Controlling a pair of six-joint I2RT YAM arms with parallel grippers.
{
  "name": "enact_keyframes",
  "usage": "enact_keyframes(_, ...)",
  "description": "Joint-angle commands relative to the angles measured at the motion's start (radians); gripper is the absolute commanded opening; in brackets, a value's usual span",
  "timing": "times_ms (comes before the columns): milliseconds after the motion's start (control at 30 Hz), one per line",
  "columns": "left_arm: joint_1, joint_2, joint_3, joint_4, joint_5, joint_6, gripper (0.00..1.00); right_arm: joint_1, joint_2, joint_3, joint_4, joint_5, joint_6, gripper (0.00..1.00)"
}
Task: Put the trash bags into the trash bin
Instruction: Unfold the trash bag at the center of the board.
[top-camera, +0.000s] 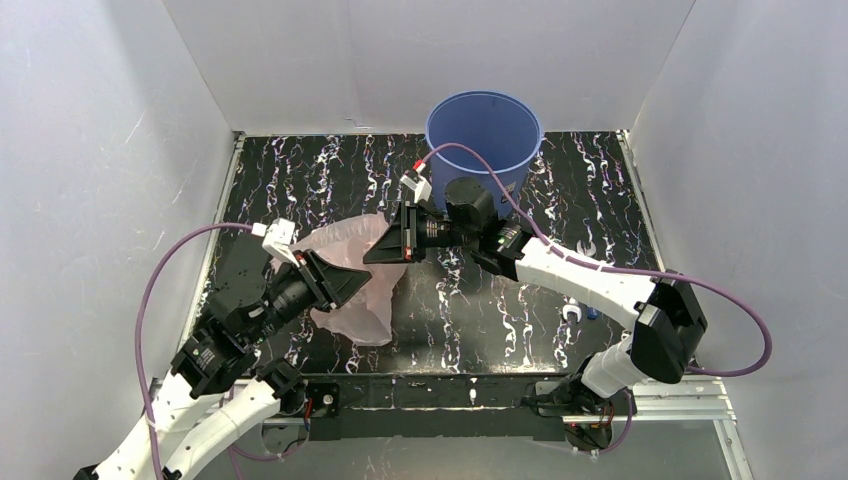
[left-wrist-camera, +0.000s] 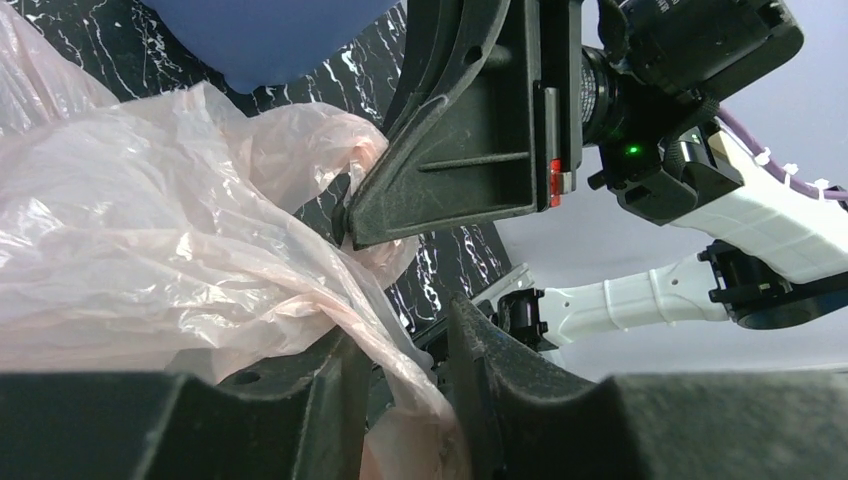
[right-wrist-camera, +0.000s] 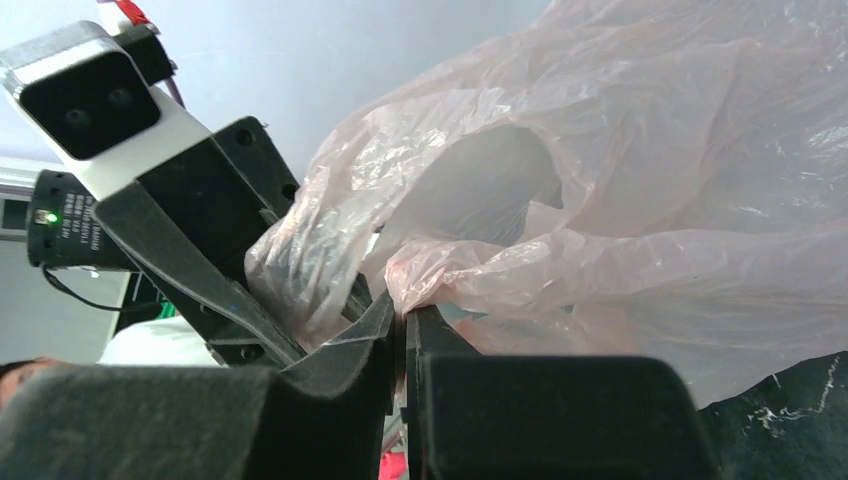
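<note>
Black desk (top-camera: 330, 175) with white marble-like veining, enclosed by plain white walls (top-camera: 400, 60) at the back, left and right, under even, diffuse light.

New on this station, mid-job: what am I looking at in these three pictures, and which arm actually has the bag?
The left arm and right arm are robot arms bolted at the near edge of the black marbled table. The wide picture looks down from above and behind them. The other two come from a camera on each wrist, so each shows its own black fingers at the bottom. The blue bucket at the far edge is the trash bin. Between the arms is a thin pink trash bag. The right gripper pinches a fold of it. The left gripper has its jaws apart, with film lying loosely between them.
</note>
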Motion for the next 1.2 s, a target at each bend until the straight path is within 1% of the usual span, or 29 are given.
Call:
enact_keyframes(0,0.000,0.023,-0.018,0.035,0.048,0.009,0.34,0.000,-0.004,-0.003,0.107,0.020,0.066,0.16)
enact_keyframes(100,0.000,0.035,-0.026,0.057,0.053,0.005,0.37,0.000,-0.003,-0.005,0.104,0.021,0.074,0.16)
enact_keyframes(133,0.001,0.035,-0.029,0.066,0.051,0.003,0.41,0.000,-0.005,-0.007,0.101,0.024,0.076,0.16)
enact_keyframes(167,0.000,0.033,-0.035,0.071,0.049,0.003,0.49,0.000,-0.008,-0.010,0.100,0.027,0.076,0.16)
enact_keyframes(200,0.000,0.031,-0.039,0.071,0.043,0.004,0.51,0.000,-0.013,-0.012,0.098,0.030,0.076,0.16)
enact_keyframes(367,0.001,0.031,-0.045,0.042,0.011,0.020,0.56,0.000,-0.025,-0.006,0.082,0.032,0.062,0.17)
enact_keyframes(500,0.001,0.062,-0.035,0.032,0.009,0.043,0.61,0.000,-0.029,0.003,0.075,0.024,0.062,0.17)
enact_keyframes(700,0.000,0.132,-0.005,0.035,0.014,0.082,0.64,0.000,-0.034,0.003,0.064,0.024,0.063,0.18)
enact_keyframes(900,0.001,0.148,-0.001,0.073,0.008,0.125,0.66,0.000,-0.031,0.011,0.049,0.025,0.063,0.18)
enact_keyframes(1067,0.001,0.167,0.012,0.078,0.043,0.173,0.65,0.000,-0.022,0.020,0.045,0.016,0.068,0.19)
enact_keyframes(1167,0.000,0.174,0.026,0.053,0.039,0.205,0.65,0.000,-0.021,0.030,0.040,0.014,0.066,0.19)
